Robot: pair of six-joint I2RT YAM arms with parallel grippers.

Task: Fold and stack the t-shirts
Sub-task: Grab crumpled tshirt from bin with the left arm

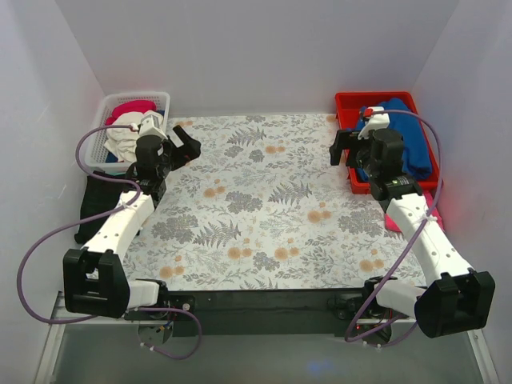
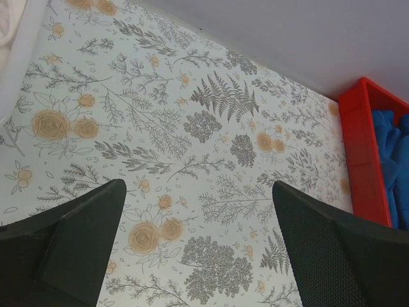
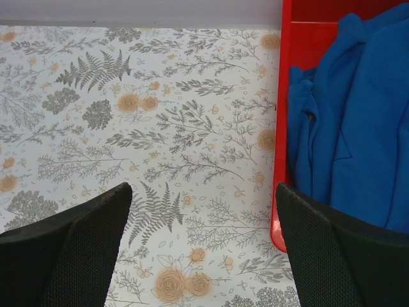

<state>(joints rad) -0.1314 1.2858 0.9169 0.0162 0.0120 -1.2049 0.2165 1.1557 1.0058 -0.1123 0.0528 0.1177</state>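
Note:
A cream-white shirt [image 1: 122, 141] lies bunched in a white basket [image 1: 104, 108] at the back left, with a red-pink cloth [image 1: 134, 107] behind it. A black shirt [image 1: 100, 204] lies on the tablecloth's left edge, beside my left arm. My left gripper [image 1: 186, 144] is open and empty above the tablecloth, just right of the basket; the left wrist view [image 2: 198, 192] shows only cloth pattern between its fingers. My right gripper [image 1: 342, 148] is open and empty by the red bin's left wall, as the right wrist view [image 3: 203, 192] shows.
A red bin [image 1: 346, 108] at the back right holds a blue garment [image 1: 404, 136]; both show in the right wrist view, bin [image 3: 284, 96] and garment [image 3: 358, 115]. The grey floral tablecloth [image 1: 264, 208] covers the table. A pink thing [image 1: 436, 210] lies at the right edge. White walls enclose three sides.

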